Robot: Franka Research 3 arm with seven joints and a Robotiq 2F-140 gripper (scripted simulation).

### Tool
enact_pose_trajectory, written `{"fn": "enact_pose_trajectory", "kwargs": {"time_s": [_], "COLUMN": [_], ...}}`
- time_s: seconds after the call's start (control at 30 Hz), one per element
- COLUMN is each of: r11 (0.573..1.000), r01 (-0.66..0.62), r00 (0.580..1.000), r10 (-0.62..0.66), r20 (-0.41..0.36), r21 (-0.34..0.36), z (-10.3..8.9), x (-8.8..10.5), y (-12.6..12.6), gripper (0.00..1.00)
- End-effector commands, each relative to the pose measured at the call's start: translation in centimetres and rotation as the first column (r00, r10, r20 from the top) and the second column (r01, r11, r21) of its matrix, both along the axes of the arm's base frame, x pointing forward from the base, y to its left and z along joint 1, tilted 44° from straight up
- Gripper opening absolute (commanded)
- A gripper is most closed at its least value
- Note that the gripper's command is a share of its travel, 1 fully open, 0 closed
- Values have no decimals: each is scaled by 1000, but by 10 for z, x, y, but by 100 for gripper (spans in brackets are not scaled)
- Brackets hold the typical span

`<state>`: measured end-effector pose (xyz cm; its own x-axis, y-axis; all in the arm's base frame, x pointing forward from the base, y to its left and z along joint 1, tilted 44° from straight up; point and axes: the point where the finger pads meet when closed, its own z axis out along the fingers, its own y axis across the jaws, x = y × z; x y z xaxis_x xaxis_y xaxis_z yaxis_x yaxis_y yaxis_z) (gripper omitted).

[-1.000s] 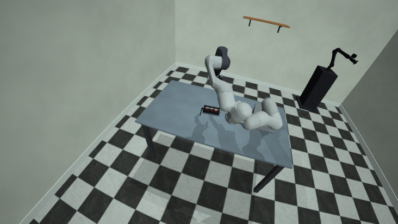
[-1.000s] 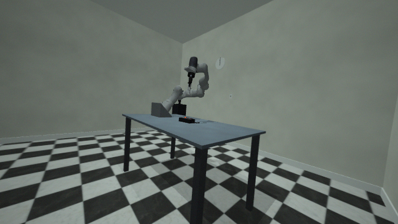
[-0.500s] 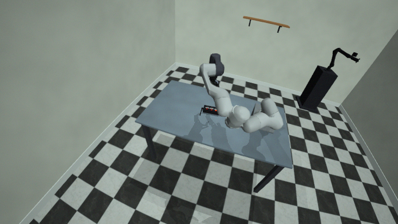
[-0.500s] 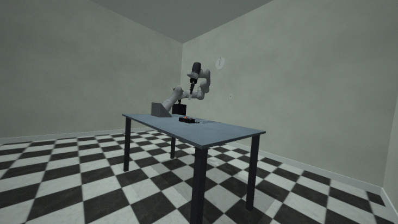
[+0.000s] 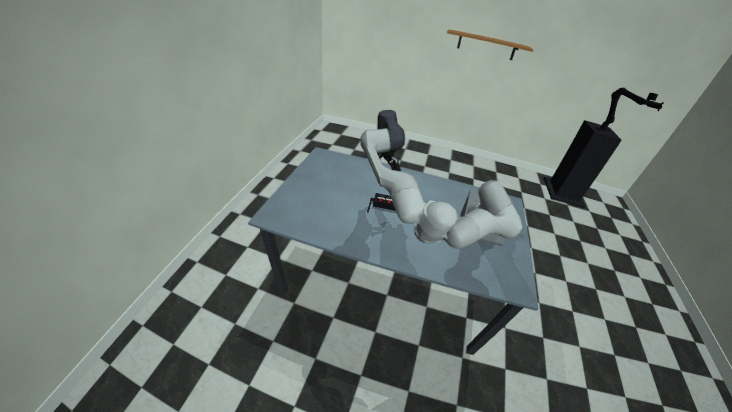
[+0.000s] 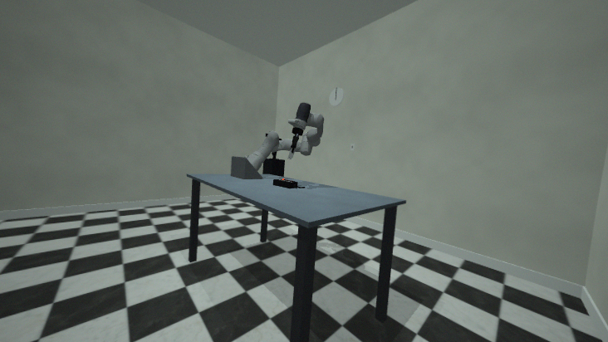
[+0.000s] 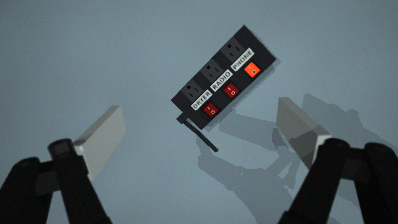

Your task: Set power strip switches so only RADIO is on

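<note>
On the grey table [image 7: 75,60], seen through our wrist view, the power strip [image 7: 223,76] lies flat, face up, angled toward one o'clock, its cord stub trailing between four and five. Its labels read DRYER, RADIO, PHONE. The PHONE switch [image 7: 252,70] glows bright orange; the RADIO switch [image 7: 230,91] and DRYER switch [image 7: 211,109] are dark red. Our gripper [image 7: 200,132] hangs above, fingers spread fully wide, holding nothing.
</note>
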<state>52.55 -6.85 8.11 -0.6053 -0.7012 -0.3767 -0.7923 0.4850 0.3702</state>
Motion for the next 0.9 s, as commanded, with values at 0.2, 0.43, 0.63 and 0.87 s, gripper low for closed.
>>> {"fn": "enact_pose_trajectory", "kwargs": {"time_s": [0.2, 0.43, 0.63, 0.87], "r11": [1000, 999, 998, 998], "r01": [-19, -44, -63, -63], "r00": [999, 998, 995, 995], "r10": [19, 43, 62, 62], "r20": [-34, -56, -74, -74], "r21": [-8, -12, -15, -15], "z": [-14, -24, -32, -32], "x": [-3, -6, -10, -10], "y": [18, 32, 44, 44], "gripper": [100, 100, 100, 100]}}
